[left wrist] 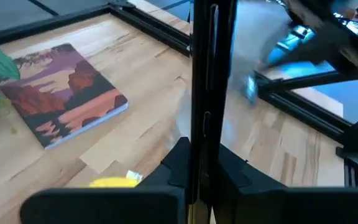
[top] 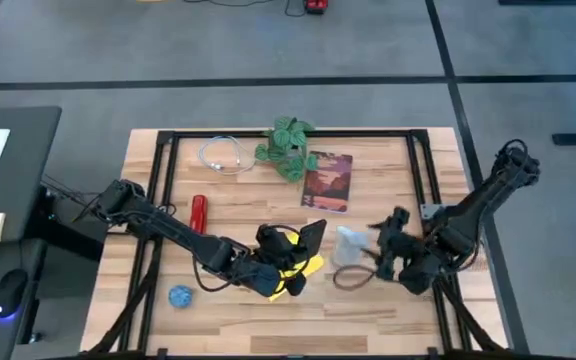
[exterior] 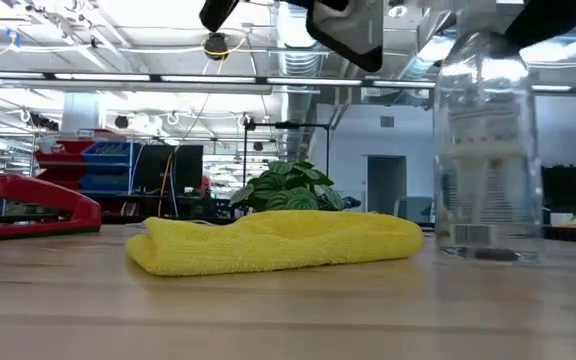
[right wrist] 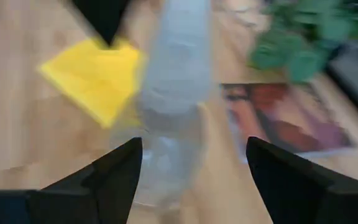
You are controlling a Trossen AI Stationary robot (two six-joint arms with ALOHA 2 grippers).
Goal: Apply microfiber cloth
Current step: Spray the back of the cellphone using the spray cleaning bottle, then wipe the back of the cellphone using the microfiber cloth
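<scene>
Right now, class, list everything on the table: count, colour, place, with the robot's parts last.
microfiber cloth: one, yellow, front centre
smartphone: one, black, held above cloth
bottle: one, clear, right of cloth
book: one, dark red, back centre
plant: one, green, back edge
cable: one, white, back left
stapler: one, red, left
ball: one, blue, front left
left fingers: dark, shut on smartphone
right fingers: dark, open, either side of bottle

red stapler, leafy plant, book, clear bottle, blue ball

Grey floor, wooden table, bright ceiling lights
</scene>
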